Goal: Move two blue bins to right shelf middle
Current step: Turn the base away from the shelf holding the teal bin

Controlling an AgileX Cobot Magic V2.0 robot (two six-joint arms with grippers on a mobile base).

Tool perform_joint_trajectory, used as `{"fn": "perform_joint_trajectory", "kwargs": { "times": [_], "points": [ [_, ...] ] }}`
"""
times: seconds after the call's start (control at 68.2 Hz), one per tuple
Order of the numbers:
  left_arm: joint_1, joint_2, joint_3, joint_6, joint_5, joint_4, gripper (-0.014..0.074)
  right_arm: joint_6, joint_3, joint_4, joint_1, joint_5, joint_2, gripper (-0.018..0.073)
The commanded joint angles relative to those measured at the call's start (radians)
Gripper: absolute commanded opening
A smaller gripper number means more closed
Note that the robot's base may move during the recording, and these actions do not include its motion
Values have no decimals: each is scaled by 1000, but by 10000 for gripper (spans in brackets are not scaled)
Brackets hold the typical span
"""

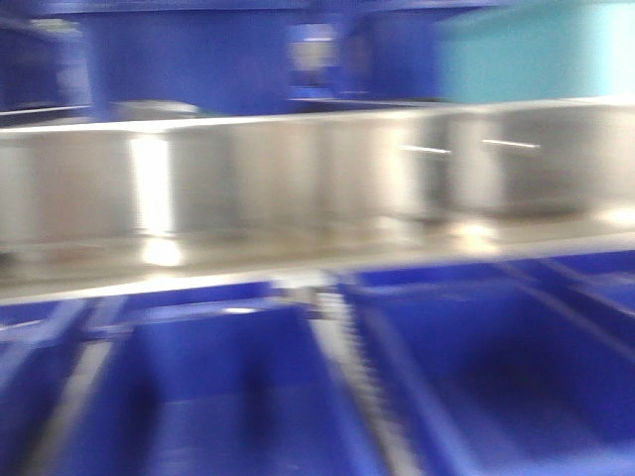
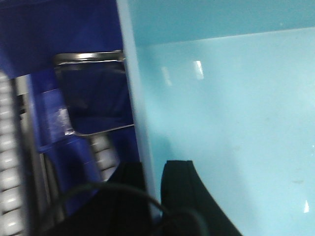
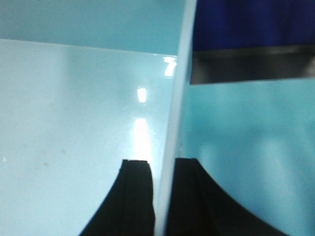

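My left jaws and right jaws each pinch a side wall of the pale blue bin [image 2: 226,123], which shows above the steel shelf [image 1: 298,169]. I judge the plastic stiff, slick and light, so the rim grips best.

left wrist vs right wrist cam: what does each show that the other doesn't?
Left wrist only: a shiny steel frame, a white ridged strip at the left edge, and a black cable. Right wrist only: a dark steel band top right, with pale blue on both sides of the gripped wall. Both: a wall of a pale blue bin clamped between black fingers, left gripper and right gripper alike, with dark blue behind.
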Motion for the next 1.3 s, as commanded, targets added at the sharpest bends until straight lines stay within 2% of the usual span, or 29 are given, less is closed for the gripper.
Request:
{"fn": "perform_joint_trajectory", "kwargs": {
  "times": [0.0, 1.29],
  "points": [
    [-6, -11, -11, 10, -66, -33, -111, -12, -12, 23, 2, -47, -20, -153],
    [-6, -11, -11, 10, -80, -33, -111, -12, -12, 23, 2, -47, -20, -153]
  ]
}}
